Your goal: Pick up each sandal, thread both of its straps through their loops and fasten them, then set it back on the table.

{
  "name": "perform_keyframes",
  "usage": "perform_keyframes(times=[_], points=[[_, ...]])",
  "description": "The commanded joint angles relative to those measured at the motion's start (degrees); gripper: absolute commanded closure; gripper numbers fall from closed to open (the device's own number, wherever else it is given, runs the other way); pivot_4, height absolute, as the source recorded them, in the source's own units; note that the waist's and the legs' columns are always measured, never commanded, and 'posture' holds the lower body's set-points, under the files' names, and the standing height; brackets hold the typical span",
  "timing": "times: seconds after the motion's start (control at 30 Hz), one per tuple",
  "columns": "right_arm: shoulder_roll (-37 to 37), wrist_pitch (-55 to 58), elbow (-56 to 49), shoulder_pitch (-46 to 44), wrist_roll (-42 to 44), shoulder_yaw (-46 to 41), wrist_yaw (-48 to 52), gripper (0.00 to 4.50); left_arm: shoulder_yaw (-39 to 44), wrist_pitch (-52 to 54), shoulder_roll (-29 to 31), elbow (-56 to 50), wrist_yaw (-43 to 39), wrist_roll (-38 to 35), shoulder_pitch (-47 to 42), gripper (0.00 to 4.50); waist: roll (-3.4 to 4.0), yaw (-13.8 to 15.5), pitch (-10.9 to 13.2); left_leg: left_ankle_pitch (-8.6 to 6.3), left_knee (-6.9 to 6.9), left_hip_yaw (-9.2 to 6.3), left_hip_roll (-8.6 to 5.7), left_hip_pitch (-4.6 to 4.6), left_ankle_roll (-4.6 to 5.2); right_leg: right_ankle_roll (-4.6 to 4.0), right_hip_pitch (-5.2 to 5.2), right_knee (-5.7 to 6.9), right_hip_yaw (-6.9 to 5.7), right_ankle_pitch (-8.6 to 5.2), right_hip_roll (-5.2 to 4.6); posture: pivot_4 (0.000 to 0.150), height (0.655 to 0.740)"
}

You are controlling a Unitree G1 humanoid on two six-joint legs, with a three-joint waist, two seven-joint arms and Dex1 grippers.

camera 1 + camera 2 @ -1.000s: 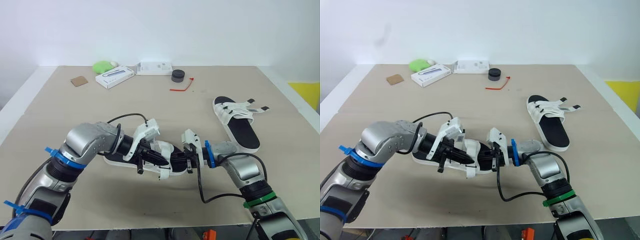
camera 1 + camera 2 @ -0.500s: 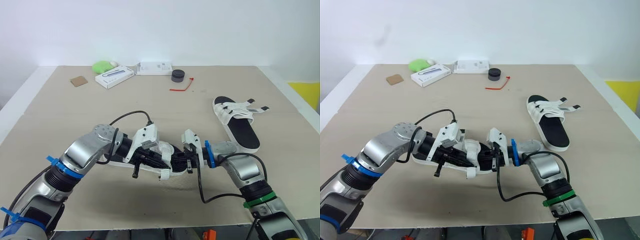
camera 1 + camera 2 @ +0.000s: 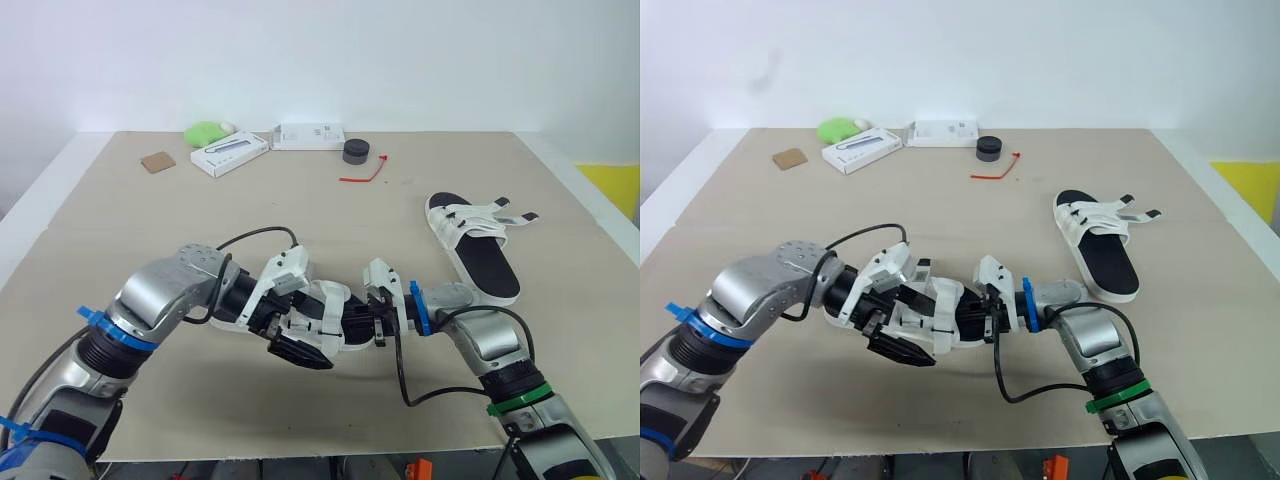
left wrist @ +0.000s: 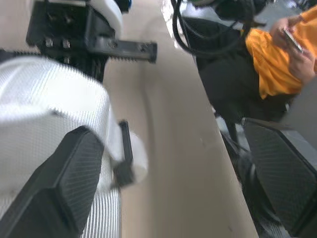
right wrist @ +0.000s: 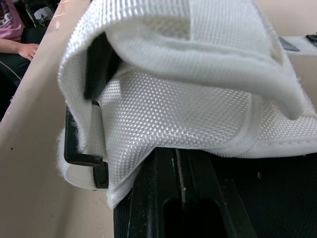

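Note:
A white-strapped sandal with a black footbed (image 3: pixel 335 312) lies near the table's front, between my two grippers. My left gripper (image 3: pixel 290 336) stands open at its left end, one finger (image 4: pixel 74 183) against the white woven strap (image 4: pixel 54 109), the other out over bare table. My right gripper (image 3: pixel 377 316) is shut, its fingers (image 5: pixel 181 198) lying on the footbed under the strap (image 5: pixel 198 89). The second sandal (image 3: pixel 480 255) rests flat at the right, its two strap ends (image 3: pixel 515 212) lying loose to the side.
At the back stand a green object (image 3: pixel 205 132), two white boxes (image 3: pixel 230 153) (image 3: pixel 310 135), a black round lid (image 3: pixel 356 151), a red tie (image 3: pixel 365 176) and a brown square (image 3: pixel 157 162). A person in orange (image 4: pixel 277 54) sits beyond the table's edge.
My left gripper has gone from shut to wide open at the near sandal's strap, and its wrist turned slightly. The right gripper and both sandals have stayed put.

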Motion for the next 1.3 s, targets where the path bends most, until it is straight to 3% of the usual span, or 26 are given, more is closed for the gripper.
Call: perform_keyframes(times=[0.03,0.2,0.33,0.53,0.67,0.8,0.97,1.3], points=[[-1.3,2.3,3.6,2.4,-2.9,2.4,-1.0,4.5,-1.3,0.9,3.1,-0.7,-2.0,1.4,-0.9,0.05,0.01,0.0,0.0,0.0,0.0,0.0,0.0,0.01,0.0,0.0,-0.02,0.0,0.0,0.0,0.0,0.15,0.74],[-1.4,2.5,3.3,2.5,-2.6,2.3,-1.1,4.5,-1.0,1.4,5.9,-0.4,-2.1,2.9,-2.2,0.05,-0.02,0.0,0.0,-0.01,0.01,0.0,0.0,0.02,-0.02,-0.01,-0.06,-0.03,0.0,-0.01,-0.02,0.15,0.74],[-1.4,2.7,3.1,2.9,-2.5,2.1,-1.2,4.5,4.4,2.4,5.6,0.2,0.3,0.9,-4.1,0.05,-0.02,0.0,0.0,-0.01,0.01,0.0,0.0,0.02,-0.02,-0.01,-0.06,-0.03,0.0,-0.01,-0.02,0.15,0.74],[-1.4,2.7,3.2,2.9,-2.6,2.1,-1.0,4.5,16.7,7.7,4.7,-6.7,2.0,-11.5,1.0,0.05,-0.12,0.0,0.1,-0.03,0.0,0.01,0.02,-0.05,-0.05,0.03,-0.05,-0.03,-0.01,-0.04,-0.02,0.15,0.74],[-1.3,2.9,3.5,2.3,-2.6,2.4,-0.8,4.5,17.2,0.0,7.7,-15.1,2.4,-8.8,17.4,0.05,0.1,-0.3,0.0,-0.16,-0.16,0.25,0.06,0.04,-0.16,0.22,0.04,-0.03,0.22,-0.07,-0.03,0.15,0.74],[-1.4,3.2,3.3,2.2,-2.4,2.6,-0.5,4.5,16.3,-10.7,7.0,-15.4,5.4,-1.7,27.8,0.05,-0.38,0.2,0.2,-0.15,-0.08,0.05,0.21,0.04,-0.18,-0.09,-0.04,-0.01,0.02,-0.17,0.09,0.15,0.74],[-2.1,3.9,1.9,3.3,-2.1,2.7,-0.5,4.5,13.9,-20.0,1.8,-11.8,11.6,5.4,31.6,0.05,-0.29,0.2,0.2,-0.17,0.04,0.23,0.11,0.14,-0.22,-0.08,-0.11,-0.09,0.19,-0.15,-0.16,0.15,0.74],[-2.6,5.0,0.9,3.6,-1.9,2.2,-0.6,4.5,9.9,-18.2,-0.1,-8.6,9.0,4.3,29.3,0.05,-0.33,0.2,0.2,-0.31,0.02,0.48,0.11,0.06,-0.35,0.01,-0.11,-0.11,0.38,-0.24,-0.08,0.15,0.74]])
